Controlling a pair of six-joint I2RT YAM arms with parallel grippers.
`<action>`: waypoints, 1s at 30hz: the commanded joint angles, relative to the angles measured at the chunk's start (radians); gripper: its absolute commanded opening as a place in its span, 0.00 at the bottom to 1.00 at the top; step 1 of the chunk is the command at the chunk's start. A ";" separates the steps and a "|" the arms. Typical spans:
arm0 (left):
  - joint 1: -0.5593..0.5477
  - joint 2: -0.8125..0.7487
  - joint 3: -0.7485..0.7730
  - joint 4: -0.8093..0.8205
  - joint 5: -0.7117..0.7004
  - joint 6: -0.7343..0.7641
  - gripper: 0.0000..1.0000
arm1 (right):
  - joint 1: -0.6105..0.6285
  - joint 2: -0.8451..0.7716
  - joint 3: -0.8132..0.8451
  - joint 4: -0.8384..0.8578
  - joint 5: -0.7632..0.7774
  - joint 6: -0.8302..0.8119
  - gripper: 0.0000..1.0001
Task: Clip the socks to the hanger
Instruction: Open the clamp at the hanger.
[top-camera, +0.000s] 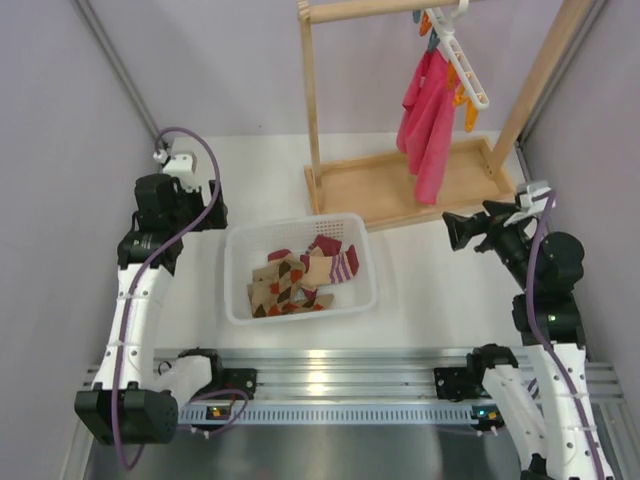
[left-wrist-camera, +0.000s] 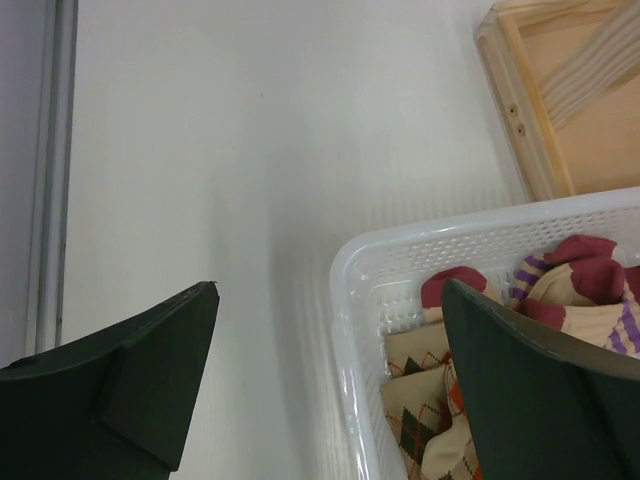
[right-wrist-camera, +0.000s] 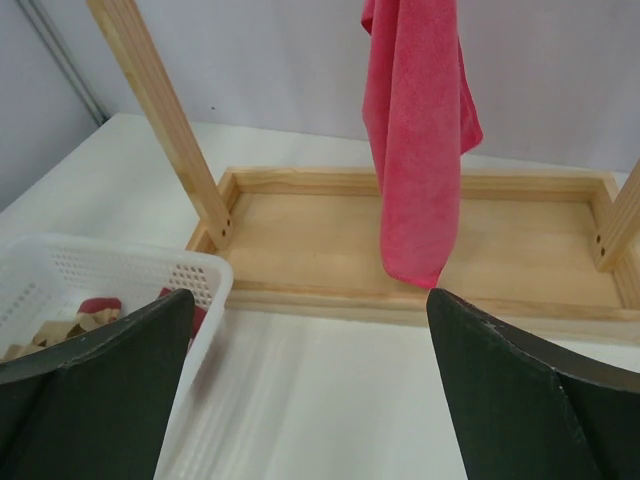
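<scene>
The socks (top-camera: 300, 278), beige with argyle diamonds or purple-maroon stripes, lie piled in a white basket (top-camera: 300, 222) at mid-table. They also show in the left wrist view (left-wrist-camera: 425, 400) and, as a sliver, in the right wrist view (right-wrist-camera: 95, 308). The white hanger (top-camera: 457, 52) with orange clips hangs tilted from the wooden rack's top bar, with a pink towel (top-camera: 428, 120) clipped to it. My left gripper (top-camera: 212, 214) is open and empty over the basket's far left corner (left-wrist-camera: 330, 290). My right gripper (top-camera: 452, 229) is open and empty to the right of the basket (right-wrist-camera: 310, 295).
The tall wooden rack (top-camera: 400, 188) with its tray base stands at the back right, behind the basket; its post and base show in the right wrist view (right-wrist-camera: 400, 240). The towel (right-wrist-camera: 415, 130) hangs down to just above the tray. Grey walls close both sides.
</scene>
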 joint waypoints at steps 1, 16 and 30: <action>0.001 0.025 0.020 0.045 -0.017 0.050 0.98 | -0.010 -0.017 -0.035 0.010 0.069 0.073 1.00; -0.030 0.054 0.043 0.351 0.581 0.037 0.98 | -0.015 0.128 0.161 0.142 0.042 -0.143 0.97; -0.268 0.163 0.074 0.675 0.683 -0.100 0.96 | -0.067 0.349 0.114 0.685 -0.141 -0.001 0.86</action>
